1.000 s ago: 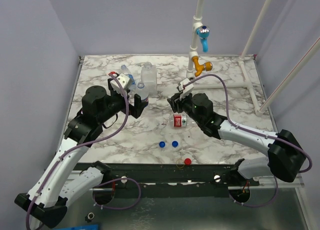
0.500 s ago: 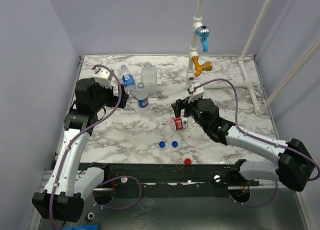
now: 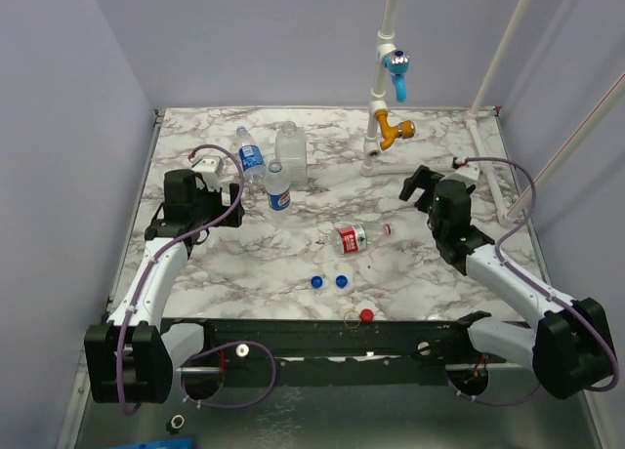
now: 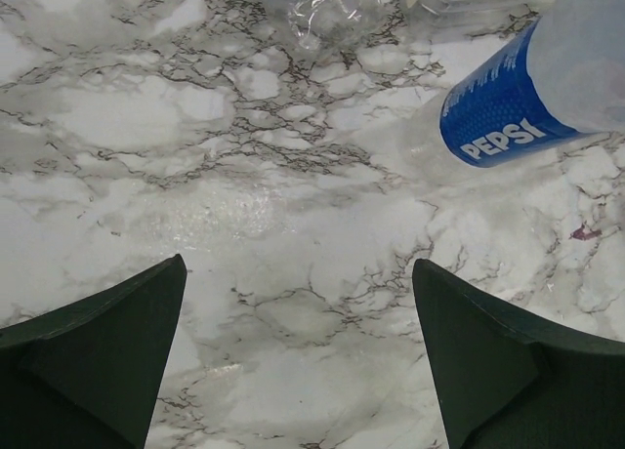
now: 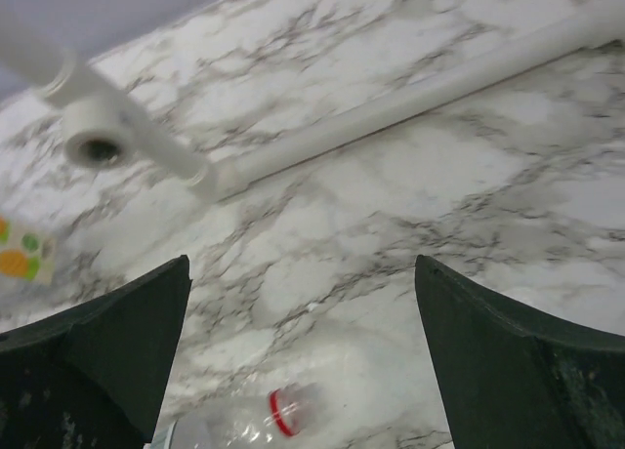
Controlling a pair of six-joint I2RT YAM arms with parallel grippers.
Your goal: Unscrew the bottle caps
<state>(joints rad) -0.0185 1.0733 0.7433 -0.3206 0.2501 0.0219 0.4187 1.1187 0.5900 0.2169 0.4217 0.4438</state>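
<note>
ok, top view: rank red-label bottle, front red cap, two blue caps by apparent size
1. red-label bottle, clearly largest.
2. red cap and blue caps: these look alike, can't rank.

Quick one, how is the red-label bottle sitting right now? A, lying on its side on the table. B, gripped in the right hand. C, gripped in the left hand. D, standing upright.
A: the red-label bottle lies on its side on the marble table, with the left hand and right hand both open and away from it.

A white pipe stand [image 3: 388, 24] with a blue valve [image 3: 396, 70] rises from the far side of the marble table [image 3: 244, 264].
</note>
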